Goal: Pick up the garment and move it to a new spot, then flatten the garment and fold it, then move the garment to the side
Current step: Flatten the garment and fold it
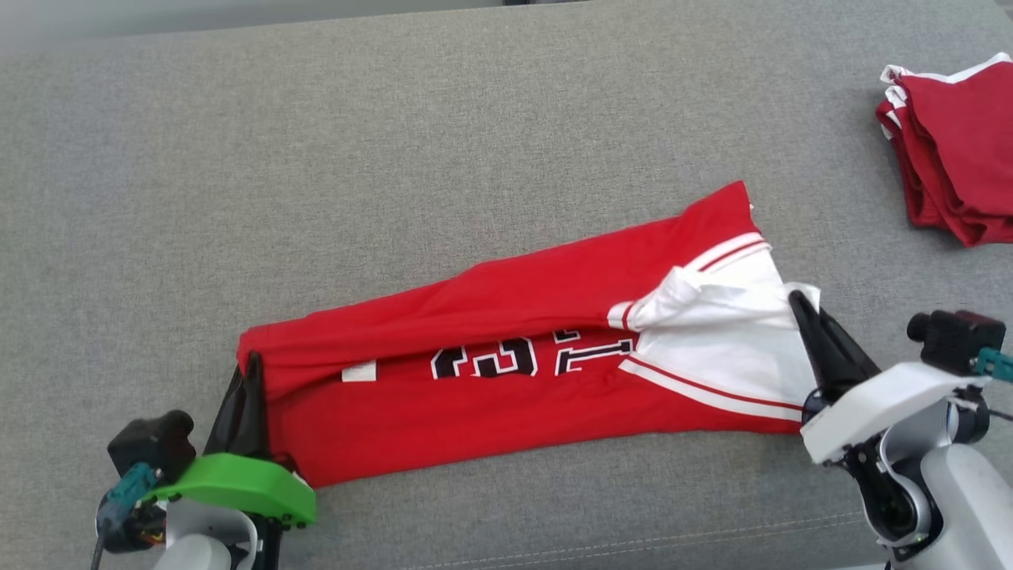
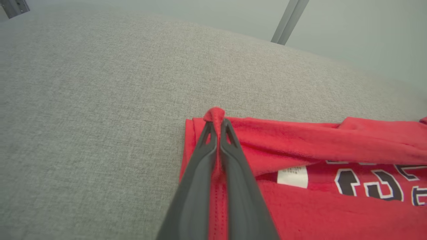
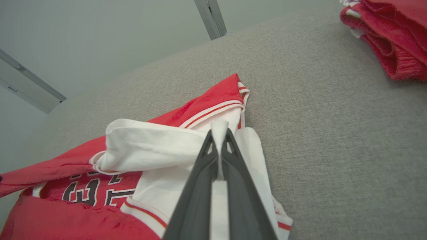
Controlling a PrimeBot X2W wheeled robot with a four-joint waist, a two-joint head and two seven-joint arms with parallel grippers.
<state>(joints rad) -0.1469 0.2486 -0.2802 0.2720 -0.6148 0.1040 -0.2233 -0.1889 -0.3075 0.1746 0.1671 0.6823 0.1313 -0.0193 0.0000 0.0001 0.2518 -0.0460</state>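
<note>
A red garment with white sleeves and dark numbers lies stretched across the grey cushion, folded lengthwise. My left gripper is shut on its red left end; in the left wrist view a pinch of red cloth pokes up between the fingertips of that gripper. My right gripper is shut on the white sleeve at the garment's right end. In the right wrist view white fabric is squeezed between the closed fingers of that gripper.
A stack of folded red and white garments sits at the far right of the grey cushion, also seen in the right wrist view as the stack. A metal post stands behind the cushion's far edge.
</note>
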